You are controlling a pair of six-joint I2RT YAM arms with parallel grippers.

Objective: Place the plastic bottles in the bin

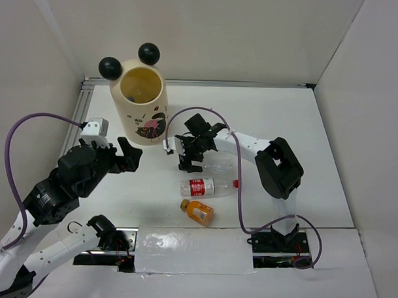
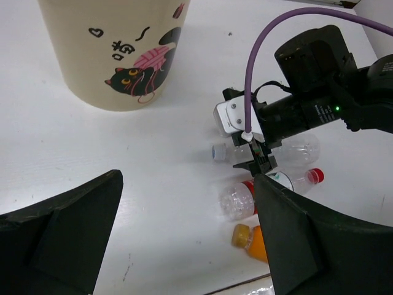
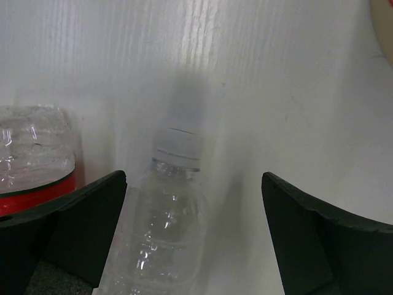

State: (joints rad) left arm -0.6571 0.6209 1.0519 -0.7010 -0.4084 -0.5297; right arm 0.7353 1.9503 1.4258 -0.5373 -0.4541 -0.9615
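Note:
The cream bin (image 1: 142,104) with two black ball ears stands at the back left; its cat print shows in the left wrist view (image 2: 116,49). Three bottles lie right of it: a plain clear bottle (image 1: 219,164), a red-label bottle (image 1: 203,187) and a short orange bottle (image 1: 198,212). My right gripper (image 1: 190,163) is open, low over the clear bottle's neck. In the right wrist view the clear bottle (image 3: 169,215) lies between the fingers (image 3: 67,227), nearer the left one, untouched. My left gripper (image 1: 128,157) is open and empty, in front of the bin.
The red-label bottle (image 3: 31,166) lies just in front of my right gripper (image 3: 193,233). In the left wrist view my left gripper (image 2: 187,227) faces the red-label bottle (image 2: 245,196) and the orange bottle (image 2: 249,238). A shiny taped strip (image 1: 196,244) runs along the front edge. White walls enclose the table.

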